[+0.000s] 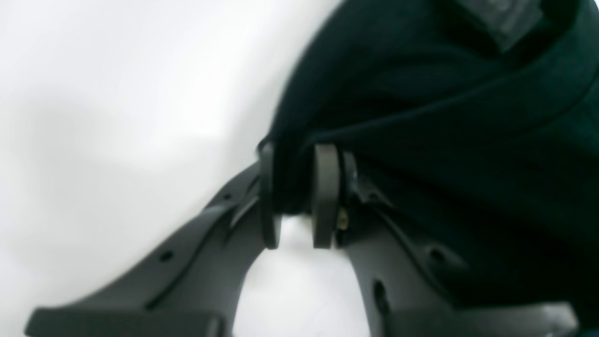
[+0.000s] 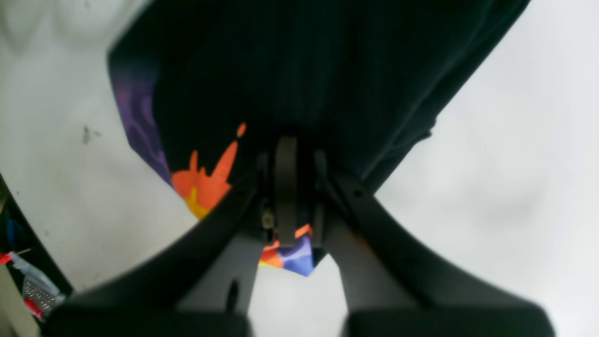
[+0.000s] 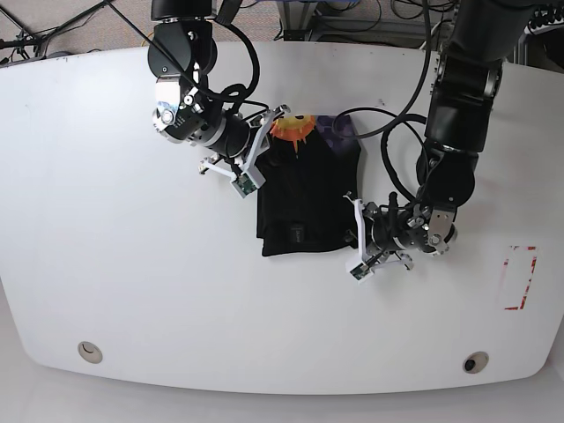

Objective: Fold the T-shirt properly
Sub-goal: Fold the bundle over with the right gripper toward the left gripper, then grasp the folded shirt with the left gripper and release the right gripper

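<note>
The black T-shirt lies as a folded, roughly rectangular bundle in the middle of the white table. Its orange and purple printed patch shows at the far end. In the left wrist view, my left gripper is shut on a fold of the dark T-shirt at the bundle's near right corner. At the far left corner, my right gripper pinches the T-shirt. In the right wrist view, that gripper is shut on cloth beside the printed patch.
A red-outlined rectangle is marked on the table near its right edge. Two round fittings sit near the front edge. Cables run behind the table's far edge. Clutter shows past the table's edge in the right wrist view.
</note>
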`<state>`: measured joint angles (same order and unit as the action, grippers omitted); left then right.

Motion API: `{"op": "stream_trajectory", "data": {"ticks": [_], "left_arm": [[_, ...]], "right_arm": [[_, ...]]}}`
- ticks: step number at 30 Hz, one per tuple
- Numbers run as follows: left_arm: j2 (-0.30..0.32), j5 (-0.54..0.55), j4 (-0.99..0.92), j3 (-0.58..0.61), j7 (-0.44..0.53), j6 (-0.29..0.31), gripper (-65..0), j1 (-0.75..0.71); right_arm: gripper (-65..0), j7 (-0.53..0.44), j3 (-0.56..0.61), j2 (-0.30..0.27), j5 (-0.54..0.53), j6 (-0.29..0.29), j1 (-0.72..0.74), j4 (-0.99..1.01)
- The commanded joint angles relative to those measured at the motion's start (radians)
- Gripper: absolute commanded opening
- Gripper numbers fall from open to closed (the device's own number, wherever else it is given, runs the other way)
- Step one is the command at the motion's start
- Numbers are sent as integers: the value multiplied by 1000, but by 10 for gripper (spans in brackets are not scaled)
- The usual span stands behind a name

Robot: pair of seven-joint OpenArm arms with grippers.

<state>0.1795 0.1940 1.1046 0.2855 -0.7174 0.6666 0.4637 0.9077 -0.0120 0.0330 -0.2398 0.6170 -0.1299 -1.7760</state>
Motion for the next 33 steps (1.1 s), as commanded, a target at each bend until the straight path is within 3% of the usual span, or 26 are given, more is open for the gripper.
{"op": "stream_trajectory", "data": {"ticks": [1,5,9,12,18,24,27,33], "left_arm": [[1,14,90,-29,17,0,-562,39],[-2,14,214,-85,15,-6,-562,-13],[-56,6,357,-130,15,-14,-561,-62],[-73,6,444,-127,2,-87,-526,-119],[-133,6,564,-95,3,-356,-275,-237],[-170,5,618,-10,37,-580,-267,-334],[-196,-63,618,18,97,-651,-264,-397],[-228,-235,541,111,207,-663,-261,-472]], "right_arm": [[-617,-12,-4,-8,-10,-6,16,-38],[-617,-11,-49,-41,-11,-3,19,-66],[-617,-11,-130,-61,-11,2,23,-68],[-617,-11,-165,-95,-11,2,23,-68],[-617,-11,-168,-150,-11,2,31,-68],[-617,-11,-259,-146,-13,2,39,-52],[-617,-11,-268,-147,-26,2,39,-51],[-617,-11,-293,-183,-128,2,39,-34]]}}
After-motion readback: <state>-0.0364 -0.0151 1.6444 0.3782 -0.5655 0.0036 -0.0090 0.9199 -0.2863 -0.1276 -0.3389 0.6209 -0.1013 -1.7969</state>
